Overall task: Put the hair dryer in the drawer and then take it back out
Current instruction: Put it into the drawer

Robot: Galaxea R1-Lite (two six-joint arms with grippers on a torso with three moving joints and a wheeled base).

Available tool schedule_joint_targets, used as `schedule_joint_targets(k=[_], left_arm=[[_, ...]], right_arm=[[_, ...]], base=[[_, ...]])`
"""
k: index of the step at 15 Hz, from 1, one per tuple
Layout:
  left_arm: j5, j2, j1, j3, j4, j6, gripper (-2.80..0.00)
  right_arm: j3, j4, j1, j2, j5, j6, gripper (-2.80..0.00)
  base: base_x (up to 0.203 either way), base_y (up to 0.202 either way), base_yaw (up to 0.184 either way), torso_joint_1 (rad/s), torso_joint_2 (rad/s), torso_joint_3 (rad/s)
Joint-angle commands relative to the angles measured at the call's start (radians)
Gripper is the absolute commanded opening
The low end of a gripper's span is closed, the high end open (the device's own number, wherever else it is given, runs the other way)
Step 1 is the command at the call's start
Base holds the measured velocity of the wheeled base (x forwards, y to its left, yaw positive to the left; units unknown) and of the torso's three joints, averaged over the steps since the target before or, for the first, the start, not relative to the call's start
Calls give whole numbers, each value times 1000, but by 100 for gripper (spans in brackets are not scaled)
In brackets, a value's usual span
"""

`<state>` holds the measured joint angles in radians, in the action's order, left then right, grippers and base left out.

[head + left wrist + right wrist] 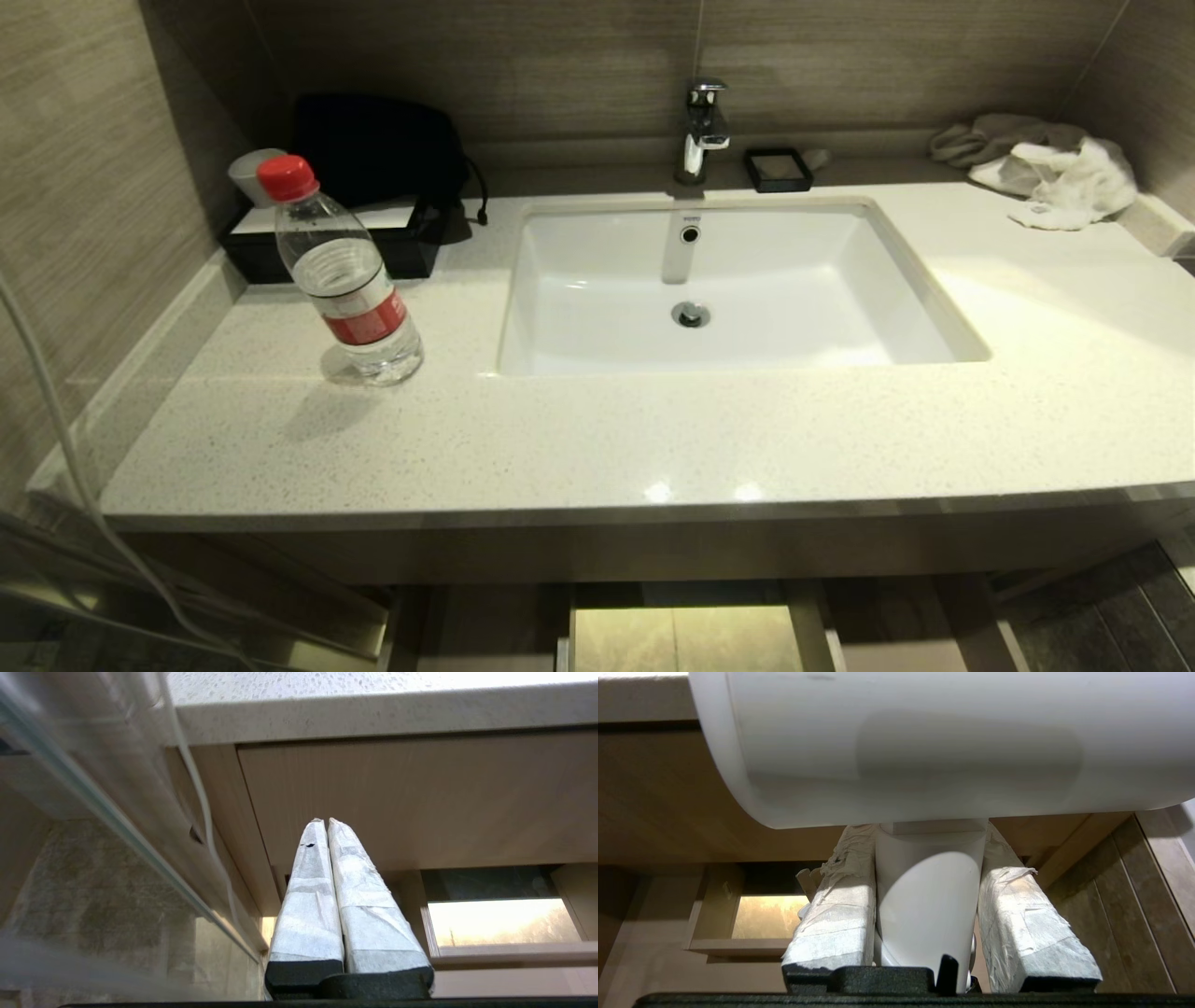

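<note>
Speckled white countertop (597,439) fills the head view, with the rectangular sink (803,280) set into it and the chrome faucet (702,126) behind. Below the counter edge the drawer (686,635) stands pulled open, its interior visible at the bottom of the head view; the right wrist view shows the same open compartment (768,914) under the wood-grain panel (420,798). Neither arm shows in the head view.

Right gripper (927,896) is clamped on the handle of the hair dryer (924,742): both taped fingers (836,914) press the white handle from either side, barrel lying crosswise above them. So the dryer is held out in front of the cabinet, not inside the drawer.

Left gripper (327,826) is closed, fingertips touching, holding nothing, pointed at the wood-grain panel.

On the counter: black bag (378,149) back left, crumpled cloths (1046,168) back right, 1 water bottle (341,271) with red cap on the left, small black dish (778,170) beside the faucet.
</note>
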<state>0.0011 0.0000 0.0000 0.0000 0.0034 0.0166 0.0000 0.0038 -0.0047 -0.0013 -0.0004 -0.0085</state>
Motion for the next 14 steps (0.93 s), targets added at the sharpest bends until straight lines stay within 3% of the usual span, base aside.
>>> schedule_joint_targets(k=[1, 14], left_arm=[[0, 0, 0, 0, 0, 0, -280], [0, 0, 0, 0, 0, 0, -280]], right_arm=[[2, 2, 0, 1, 0, -2, -280], [2, 2, 0, 1, 0, -2, -280]], base=[[0, 0, 0, -323, 239, -64], [0, 0, 0, -377, 225, -149]])
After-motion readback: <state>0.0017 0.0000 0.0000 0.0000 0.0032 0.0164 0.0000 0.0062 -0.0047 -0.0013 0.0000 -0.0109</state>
